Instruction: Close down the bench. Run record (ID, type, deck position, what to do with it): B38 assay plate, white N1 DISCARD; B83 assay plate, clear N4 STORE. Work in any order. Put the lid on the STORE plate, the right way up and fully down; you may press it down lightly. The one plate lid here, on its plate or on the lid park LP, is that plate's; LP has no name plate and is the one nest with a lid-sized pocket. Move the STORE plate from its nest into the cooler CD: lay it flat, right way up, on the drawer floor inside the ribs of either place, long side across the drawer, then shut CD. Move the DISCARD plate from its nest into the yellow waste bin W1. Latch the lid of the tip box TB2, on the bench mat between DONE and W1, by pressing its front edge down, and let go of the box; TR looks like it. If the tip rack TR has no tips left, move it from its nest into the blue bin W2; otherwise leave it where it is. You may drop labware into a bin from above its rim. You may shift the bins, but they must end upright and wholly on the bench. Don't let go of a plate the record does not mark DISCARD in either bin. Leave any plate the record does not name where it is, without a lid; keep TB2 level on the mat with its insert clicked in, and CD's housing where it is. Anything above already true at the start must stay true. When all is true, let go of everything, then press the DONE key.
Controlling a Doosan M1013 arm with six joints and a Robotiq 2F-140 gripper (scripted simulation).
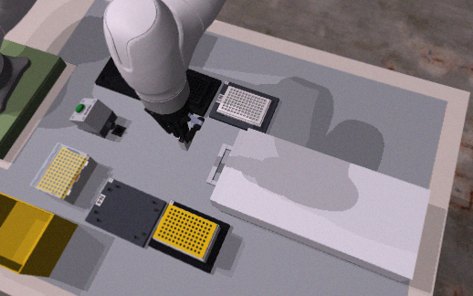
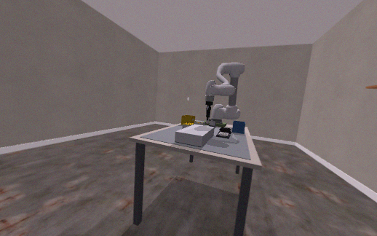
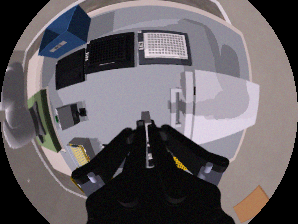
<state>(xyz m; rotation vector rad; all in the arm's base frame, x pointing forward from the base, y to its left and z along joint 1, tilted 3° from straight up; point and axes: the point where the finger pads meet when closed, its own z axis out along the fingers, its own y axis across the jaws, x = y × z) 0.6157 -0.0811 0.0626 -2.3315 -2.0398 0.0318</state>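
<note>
My gripper (image 1: 186, 138) (image 3: 145, 117) (image 2: 208, 113) is shut and empty. It hangs over the bench between the DONE key box (image 1: 92, 116) (image 3: 69, 115) and the cooler's handle (image 1: 215, 166) (image 3: 177, 100). A pale assay plate (image 1: 243, 106) (image 3: 164, 44) (image 2: 223, 134) sits in a dark nest behind the cooler CD (image 1: 320, 206) (image 3: 216, 106) (image 2: 194, 135), whose drawer looks shut. The tip box TB2 (image 1: 64, 173) (image 3: 80, 152) with a yellow insert stands on the mat at the left. The tip rack TR (image 1: 186, 230) with a yellow top sits in its nest at the front. I cannot tell whether it holds tips.
The yellow bin W1 (image 1: 23, 237) (image 2: 188, 119) stands at the front left corner and the blue bin W2 (image 3: 63, 30) (image 2: 239, 127) at the back. A grey nest (image 1: 125, 211) lies bare beside TR. Black nests (image 1: 204, 91) (image 3: 112, 51) lie under the arm. A green pad (image 1: 27, 87) lies far left.
</note>
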